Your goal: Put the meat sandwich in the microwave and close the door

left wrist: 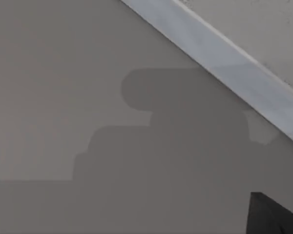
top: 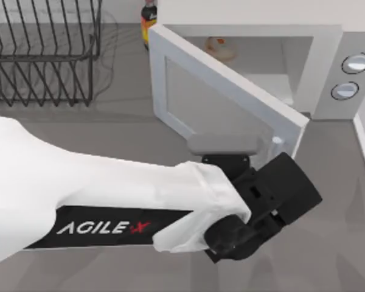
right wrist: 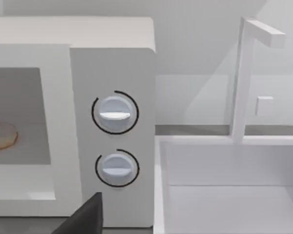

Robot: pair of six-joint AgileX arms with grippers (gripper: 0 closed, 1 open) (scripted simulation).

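The meat sandwich (top: 221,47) lies on the floor of the microwave (top: 326,38) cavity, towards its back left. It also appears inside the cavity in the right wrist view (right wrist: 0,135). The door (top: 219,91) stands partly open, swung out towards the table's front with its free edge at the right. My left gripper (top: 286,182) is just in front of that free edge, close against the door's outer face (left wrist: 112,97). A dark shape (right wrist: 83,219) low in the right wrist view sits in front of the microwave's knob panel (right wrist: 112,68).
A black wire rack (top: 42,48) stands at the back left and a dark bottle (top: 148,18) just left of the microwave. A white sink (right wrist: 229,185) with a faucet (right wrist: 244,83) lies right of the microwave.
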